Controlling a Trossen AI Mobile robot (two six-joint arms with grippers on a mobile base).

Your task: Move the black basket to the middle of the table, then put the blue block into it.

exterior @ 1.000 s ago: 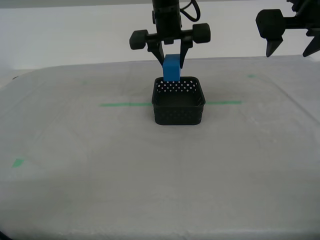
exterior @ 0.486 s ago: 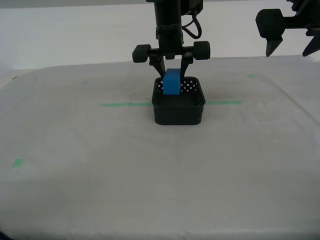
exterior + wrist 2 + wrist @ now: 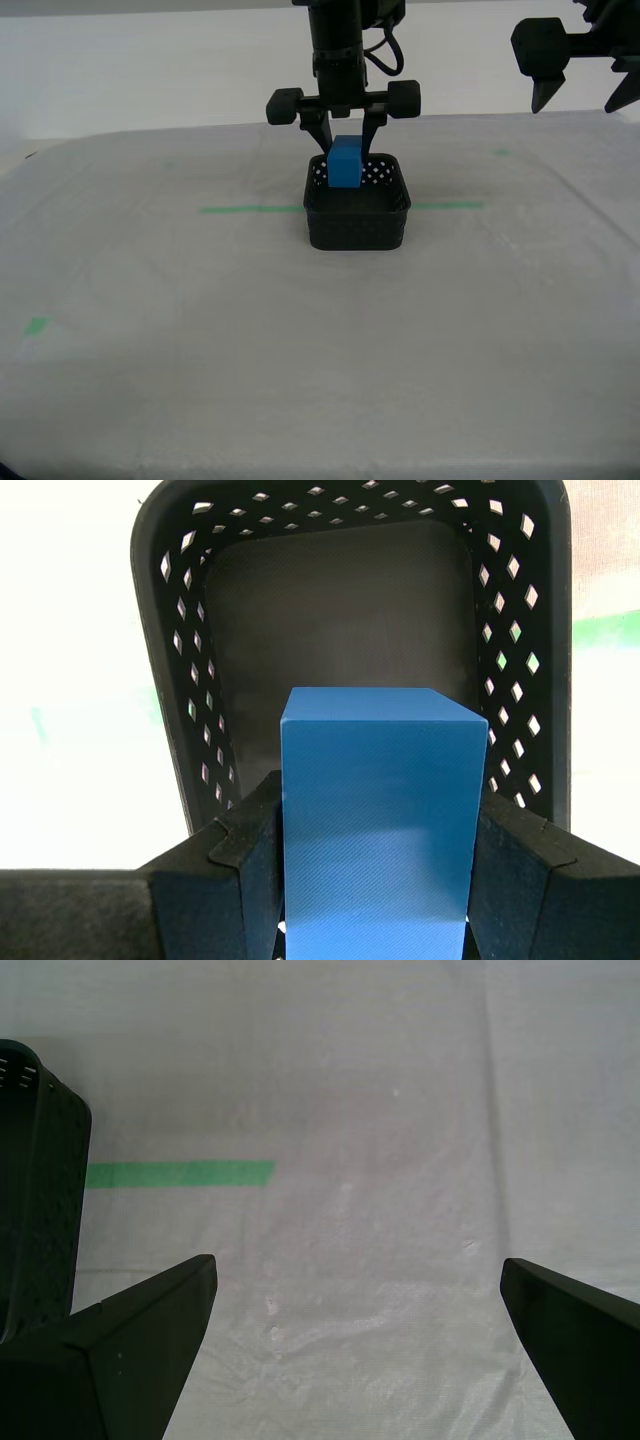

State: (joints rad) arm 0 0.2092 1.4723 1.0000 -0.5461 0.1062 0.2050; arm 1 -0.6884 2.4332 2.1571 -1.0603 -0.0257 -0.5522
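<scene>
The black basket (image 3: 357, 208) stands on the table (image 3: 200, 330) near its middle, on the green tape line (image 3: 250, 209). My second gripper (image 3: 343, 135) is shut on the blue block (image 3: 345, 163) and holds it upright, its lower end dipping inside the basket's rim at the back. In the second wrist view the block (image 3: 378, 810) sits between the two fingers above the basket's empty floor (image 3: 340, 620). My first gripper (image 3: 585, 100) is open and empty, raised above the table at the exterior view's far right; its wrist view shows a basket wall (image 3: 40, 1200) at the edge.
Small green tape bits lie on the cloth: one at the front on the exterior view's left (image 3: 36, 325), one at the back right (image 3: 502, 152). The tape line continues past the basket (image 3: 180, 1173). A white wall stands behind the table.
My second gripper has lowered the blue block from above the basket's rim down into the basket's opening. The first arm has not moved.
</scene>
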